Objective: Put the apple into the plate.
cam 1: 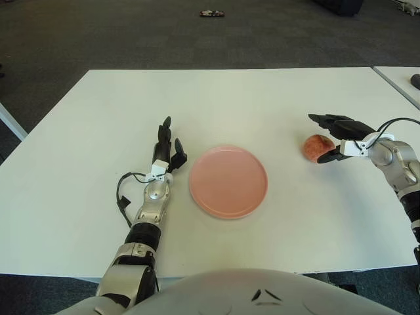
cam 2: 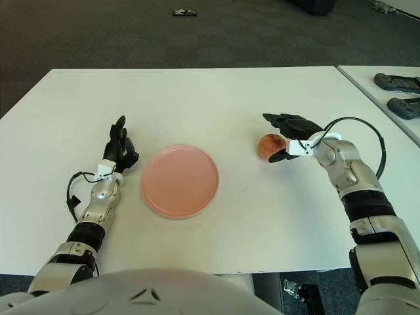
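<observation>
Reaching in from the right, the right hand (cam 2: 287,138) has its dark fingers spread around the apple (cam 2: 270,146), upper fingers held out straight past the far side and one finger low at the near side; whether they bear on the skin cannot be told, so the grasp is judged unclosed. The apple sits on the white table (cam 1: 216,98), well apart from the pink plate (cam 1: 228,181) at centre. The left hand (cam 1: 165,154) shows just left of the plate, fingers extended and loosely together, holding nothing. Risks: the apple is round, smooth and reddish with a paler patch, so an uneven closure could roll it toward the table's right edge; a shallow pinch could let it slip in transit. The plate is flat, glossy, low-rimmed; a high release may let the fruit roll off.
</observation>
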Robot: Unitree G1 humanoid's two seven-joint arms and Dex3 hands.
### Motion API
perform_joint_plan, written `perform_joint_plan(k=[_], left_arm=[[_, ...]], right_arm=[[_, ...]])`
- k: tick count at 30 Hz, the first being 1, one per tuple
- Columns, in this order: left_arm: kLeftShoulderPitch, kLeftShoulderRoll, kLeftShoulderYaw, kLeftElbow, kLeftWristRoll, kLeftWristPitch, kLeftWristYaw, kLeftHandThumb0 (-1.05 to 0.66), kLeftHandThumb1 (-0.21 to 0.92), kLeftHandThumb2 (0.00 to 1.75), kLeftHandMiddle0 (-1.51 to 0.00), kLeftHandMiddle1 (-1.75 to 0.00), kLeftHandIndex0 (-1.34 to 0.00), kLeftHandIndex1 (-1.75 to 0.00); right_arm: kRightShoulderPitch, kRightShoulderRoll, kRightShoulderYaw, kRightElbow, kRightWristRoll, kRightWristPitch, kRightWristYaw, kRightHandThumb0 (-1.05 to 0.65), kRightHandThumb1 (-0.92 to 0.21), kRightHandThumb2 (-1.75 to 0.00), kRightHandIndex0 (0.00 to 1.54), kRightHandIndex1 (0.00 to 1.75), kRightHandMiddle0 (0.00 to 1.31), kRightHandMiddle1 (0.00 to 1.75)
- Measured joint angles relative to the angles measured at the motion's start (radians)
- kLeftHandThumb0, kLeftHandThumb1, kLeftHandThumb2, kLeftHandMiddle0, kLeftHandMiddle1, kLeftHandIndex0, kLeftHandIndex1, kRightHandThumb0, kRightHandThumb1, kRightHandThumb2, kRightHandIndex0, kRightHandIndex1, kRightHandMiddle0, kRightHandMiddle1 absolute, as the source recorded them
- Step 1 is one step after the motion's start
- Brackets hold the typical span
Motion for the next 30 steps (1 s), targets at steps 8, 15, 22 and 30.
perform_joint_plan(k=[8,15,22,30], left_arm=[[-0.001,0.000,0.000,0.000,-0.003,0.000,0.000,-0.79,0.92,1.01,-0.19,-0.01,0.00,-0.44],[-0.001,0.003,0.000,0.000,-0.003,0.000,0.000,-0.80,0.92,1.01,-0.19,-0.01,0.00,-0.43],[-0.001,0.004,0.001,0.001,-0.003,0.000,0.000,-0.80,0.92,1.01,-0.18,-0.01,0.00,-0.43],[-0.001,0.005,0.002,0.002,-0.003,0.000,0.000,-0.81,0.92,1.01,-0.19,-0.01,0.00,-0.43]], right_arm=[[-0.020,-0.003,0.000,0.001,0.000,-0.009,-0.012,-1.05,-0.92,-0.09,0.00,0.00,0.00,0.00],[-0.020,-0.003,0.002,0.001,-0.001,-0.009,-0.013,-1.05,-0.92,-0.09,0.00,0.00,0.00,0.00],[-0.020,-0.003,0.002,0.001,-0.002,-0.008,-0.013,-1.05,-0.92,-0.09,0.00,0.00,0.00,0.00],[-0.020,-0.003,0.002,0.000,-0.002,-0.007,-0.013,-1.05,-0.92,-0.09,0.00,0.00,0.00,0.00]])
